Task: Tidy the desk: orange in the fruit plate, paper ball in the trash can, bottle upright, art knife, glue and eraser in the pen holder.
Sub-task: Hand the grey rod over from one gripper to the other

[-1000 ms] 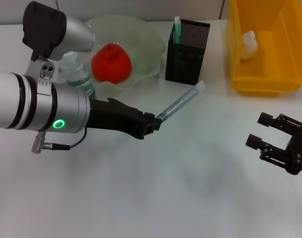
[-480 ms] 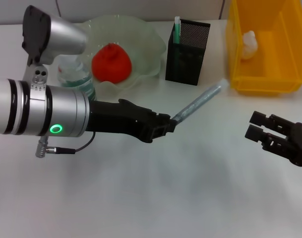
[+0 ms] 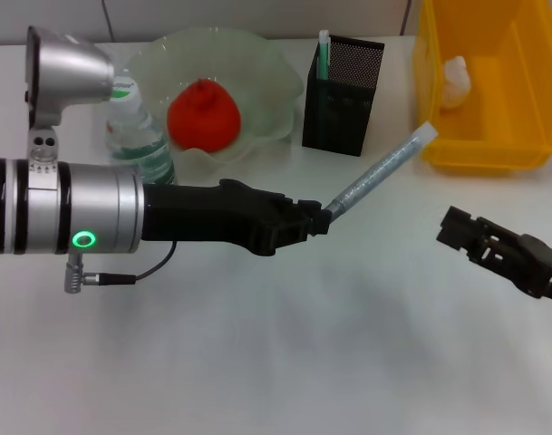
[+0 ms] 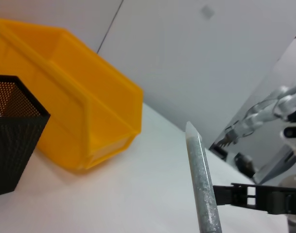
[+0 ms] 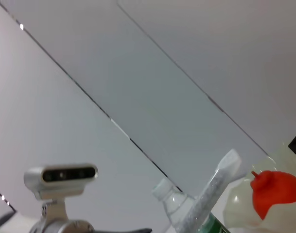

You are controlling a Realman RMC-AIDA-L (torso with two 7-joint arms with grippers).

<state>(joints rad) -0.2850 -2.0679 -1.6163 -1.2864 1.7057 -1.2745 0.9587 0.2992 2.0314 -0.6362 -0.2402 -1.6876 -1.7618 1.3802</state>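
The white desk [image 3: 285, 362] lies bare in front, while the bright yellow rectangular plastic trash can [image 3: 479, 145] and black square metal-mesh pen holder [image 3: 341, 86] stand at its far edge. The left tool [image 3: 319, 220], stretched out low across the desk, is clenched on a long translucent glittery glue tube [image 3: 380, 172] that slants up toward the can's near corner. The right tool [image 3: 470, 237] hangs near the desk's right edge; whether it is released or clenched I cannot tell.

Left hand [image 3: 319, 220] outstretched mid-table, clamped shut; right hand [image 3: 475, 240] low, well apart.

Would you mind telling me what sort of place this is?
Probably a desk set up for a tidying trial: a white table with a mesh pen holder, a yellow trash can and a fruit plate.
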